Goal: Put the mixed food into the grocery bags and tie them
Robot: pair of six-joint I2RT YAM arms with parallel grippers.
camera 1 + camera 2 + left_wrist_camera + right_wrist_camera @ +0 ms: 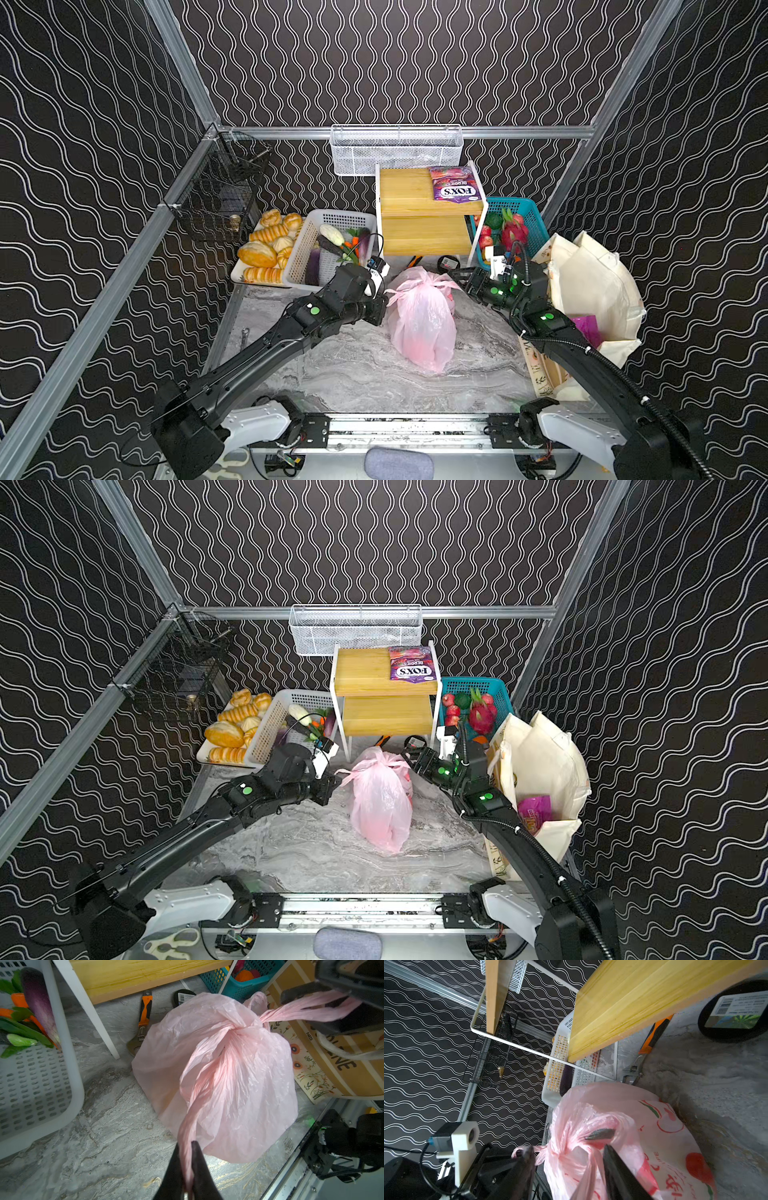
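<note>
1. Checking from your left: the left gripper [188,1147] is clamped on one handle strand [199,1093] of the pink plastic bag [419,320], pulling it taut.
2. The bag sits mid-table [332,365] between the arms, and its knot [241,1027] looks snug.
3. Your right gripper [305,1011] has its jaws parted around the other strand, not pinching.
4. The canvas tote [590,286] stands at the far right, not yet tied.

Both arms matte black, left arm [257,357] and right arm [590,374]. White shoulder housings [257,419] on a silver base rail [407,428]. Green status LEDs [314,309] on joints. Right arm: black corrugated conduit [615,375], white zip ties [588,351]. Left wrist: white camera bracket [464,1136]. Left gripper [186,1147] fingers black, tapered.
</note>
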